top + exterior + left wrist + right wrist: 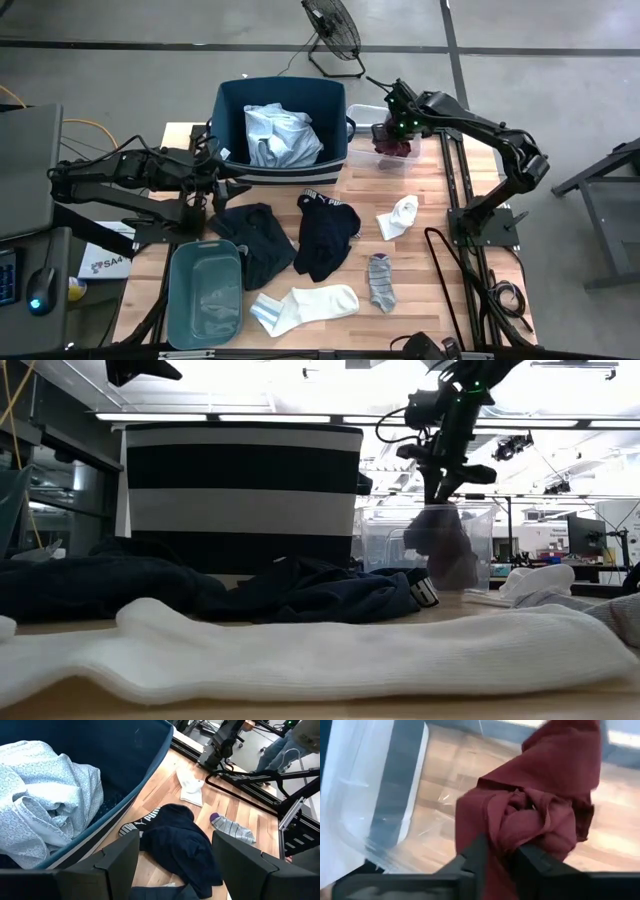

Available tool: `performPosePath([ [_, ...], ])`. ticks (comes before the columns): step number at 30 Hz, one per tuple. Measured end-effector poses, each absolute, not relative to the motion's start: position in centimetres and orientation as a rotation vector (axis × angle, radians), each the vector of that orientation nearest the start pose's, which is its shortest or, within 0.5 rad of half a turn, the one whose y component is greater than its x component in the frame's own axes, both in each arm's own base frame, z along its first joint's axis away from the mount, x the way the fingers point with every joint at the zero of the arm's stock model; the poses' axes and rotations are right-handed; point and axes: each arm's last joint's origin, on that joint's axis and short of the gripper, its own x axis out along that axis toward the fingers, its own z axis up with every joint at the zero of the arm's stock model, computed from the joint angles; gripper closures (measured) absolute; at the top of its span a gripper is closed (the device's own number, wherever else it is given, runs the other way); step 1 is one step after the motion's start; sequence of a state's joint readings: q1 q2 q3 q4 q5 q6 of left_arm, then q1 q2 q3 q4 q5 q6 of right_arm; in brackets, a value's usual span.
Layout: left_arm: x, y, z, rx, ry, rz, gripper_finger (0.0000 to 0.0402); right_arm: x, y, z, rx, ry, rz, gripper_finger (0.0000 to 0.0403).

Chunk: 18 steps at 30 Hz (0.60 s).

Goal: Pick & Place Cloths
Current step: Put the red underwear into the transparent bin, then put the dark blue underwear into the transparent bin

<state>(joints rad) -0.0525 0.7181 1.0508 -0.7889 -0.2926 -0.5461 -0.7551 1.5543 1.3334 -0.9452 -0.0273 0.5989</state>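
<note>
Two black jointed arms w/ flat dark fingers (240, 862); green LEDs lit on right wrist (408, 124).

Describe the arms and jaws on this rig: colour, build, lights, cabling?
Both arms are black with jointed tubular links. The left gripper has broad, flat, matte dark jaws with angular faceted edges. The right gripper has green indicator lights glowing on its wrist, and its jaws are broad, flat and dark too. Black cables loop on the table beside the right arm's base.

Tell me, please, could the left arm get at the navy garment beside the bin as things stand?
Probably yes: the left gripper hangs open high up to the left of the navy garment, with nothing lying between them.
</note>
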Motion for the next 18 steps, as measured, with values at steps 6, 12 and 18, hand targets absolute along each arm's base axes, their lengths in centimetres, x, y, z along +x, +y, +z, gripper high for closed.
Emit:
performPosePath([
  [6,11.9,0.1,37.1,-0.461,0.393,0.319,0.0156,22.4,-20.8,28.4,1.011,0.887,-0.921,0.0229],
  [12,11.8,0.1,36.8,-0.456,0.424,0.324,0.0156,21.9,-20.1,29.7,1.009,0.841,-0.890,0.0170],
  [18,11.7,0.1,36.7,-0.455,0.449,0.316,0.0156,20.9,-18.0,32.3,0.955,0.773,-0.848,0.0167],
])
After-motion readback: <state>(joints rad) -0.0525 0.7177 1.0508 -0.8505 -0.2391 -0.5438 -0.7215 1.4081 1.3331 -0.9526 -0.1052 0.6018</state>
